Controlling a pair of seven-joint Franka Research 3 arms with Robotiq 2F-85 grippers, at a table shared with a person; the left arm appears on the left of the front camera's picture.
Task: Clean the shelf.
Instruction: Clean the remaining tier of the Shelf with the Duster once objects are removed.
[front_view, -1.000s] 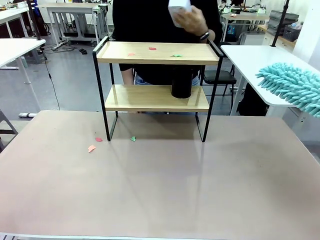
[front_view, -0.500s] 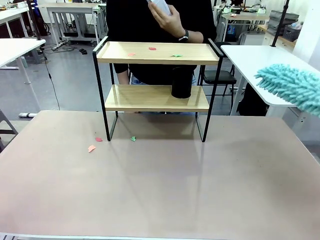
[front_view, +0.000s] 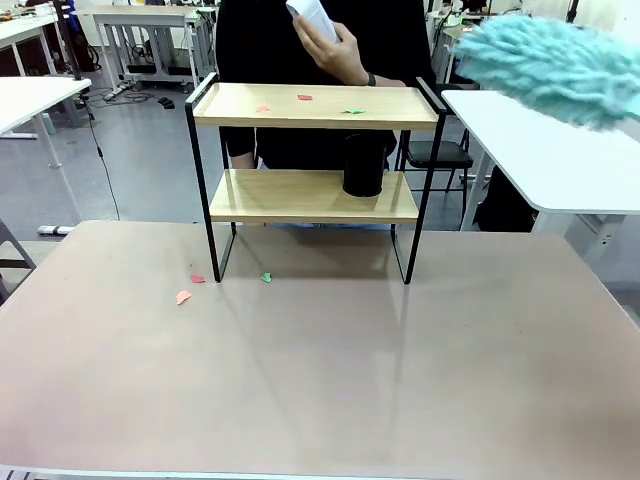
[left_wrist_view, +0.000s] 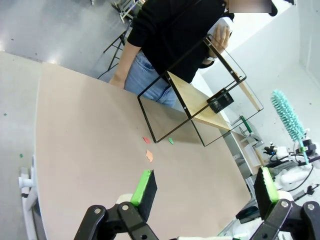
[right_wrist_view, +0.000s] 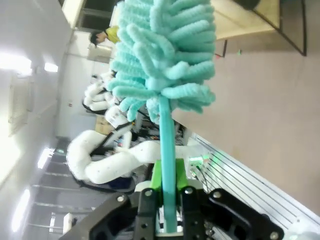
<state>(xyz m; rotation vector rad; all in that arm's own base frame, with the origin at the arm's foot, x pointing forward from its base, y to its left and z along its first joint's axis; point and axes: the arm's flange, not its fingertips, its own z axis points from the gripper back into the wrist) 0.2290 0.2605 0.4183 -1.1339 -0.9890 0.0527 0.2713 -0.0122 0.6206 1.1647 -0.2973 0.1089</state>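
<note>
Front view first: the shelf (front_view: 300, 195) stands at the middle of the table's (front_view: 320, 400) far edge, long side facing you. Paper scraps (front_view: 304, 97) lie on its top board, which I take to be the mess you're after. A black cup (front_view: 363, 165) sits at the right end of the lower board. More bits of paper (front_view: 183, 296) lie on the table by the shelf's left foot. Behind the shelf, the person's hand (front_view: 345, 55) holds a white object (front_view: 312, 18) up above the top board, probably to keep it out of the sweep. Your teal microfibre duster (front_view: 545, 65) hangs high, blurred, off the shelf's right end, above top-board height, likely so it clears the black frame on the way in.

Left wrist view: your left gripper (left_wrist_view: 205, 187) is spread wide and empty, high over the near part of the table, well apart from the shelf. It looks parked to leave the right arm room.

Right wrist view: your right gripper (right_wrist_view: 167, 195) pinches the duster's handle between its green pads, fluffy head pointing away, a shelf corner beyond it.

The table is matt brown and flat. The room is a workshop with a grey floor and white benches.
</note>
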